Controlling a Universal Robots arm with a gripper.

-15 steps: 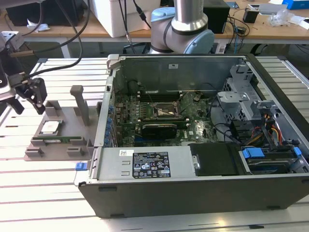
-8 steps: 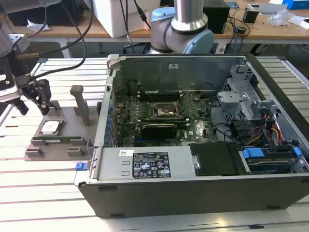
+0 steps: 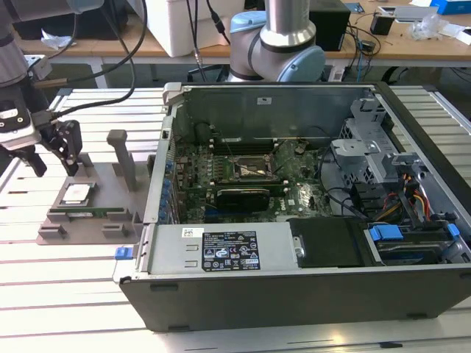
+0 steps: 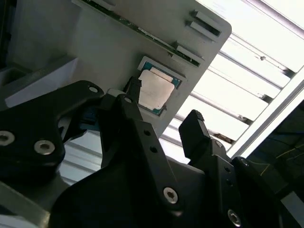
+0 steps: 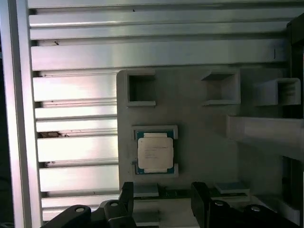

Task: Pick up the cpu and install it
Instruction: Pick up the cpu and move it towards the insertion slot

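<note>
Your gripper (image 3: 53, 158) hangs with its two black fingers (image 5: 127, 197) partly open and nothing between them. The cpu (image 5: 155, 151) lies flat in its square seat on the grey tray (image 3: 88, 220), just below and ahead of the fingertips, untouched. The open computer case (image 3: 294, 294) stands well off to the gripper's side, on the exterior view's right

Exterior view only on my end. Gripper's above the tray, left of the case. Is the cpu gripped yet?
Observer: No. In the first wrist view the cpu lies flat in its recess in the tray, with nothing touching it.
Operator: Fingers open?
Observer: Open and empty. The first wrist view shows a clear gap across the gripper, and the cpu sits roughly in line with that gap, apart from the fingers.
</note>
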